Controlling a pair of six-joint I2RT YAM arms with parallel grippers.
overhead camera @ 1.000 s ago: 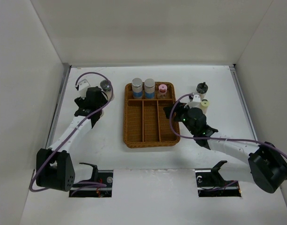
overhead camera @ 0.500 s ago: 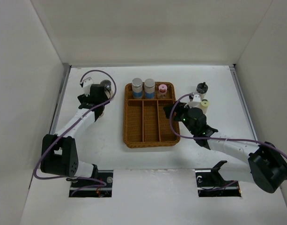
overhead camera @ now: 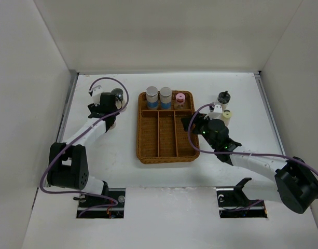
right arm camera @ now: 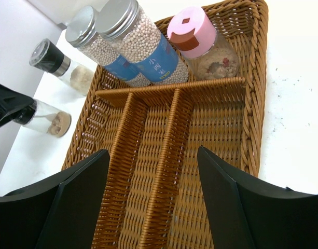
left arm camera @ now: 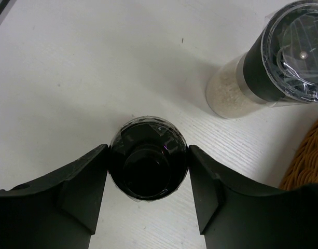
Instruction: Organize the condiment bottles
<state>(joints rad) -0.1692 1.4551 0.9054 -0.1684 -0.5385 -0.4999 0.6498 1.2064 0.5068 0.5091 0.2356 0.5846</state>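
Note:
My left gripper (left arm camera: 148,150) stands over a clear bottle with a black top (left arm camera: 148,161) on the table left of the tray, jaws pressed on both sides of its cap. In the top view the gripper (overhead camera: 107,115) hides it. A black-topped grinder (left arm camera: 273,57) stands just beyond. Two grey-capped, blue-labelled jars (overhead camera: 152,97) (overhead camera: 165,96) and a pink-capped jar (overhead camera: 179,99) stand in the wicker tray's back compartment. My right gripper (right arm camera: 152,155) is open and empty over the tray's right side. A black-topped grinder (overhead camera: 224,97) and a pale-yellow-capped jar (overhead camera: 227,116) stand right of the tray.
The brown wicker tray (overhead camera: 143,150) sits mid-table with three long front compartments holding nothing. White walls close in the table on the left, back and right. The right arm's cable loops beside the tray's right rim.
My left gripper has moved toward the back and settled over the black-topped bottle. The right arm and the jars in the tray have not moved.

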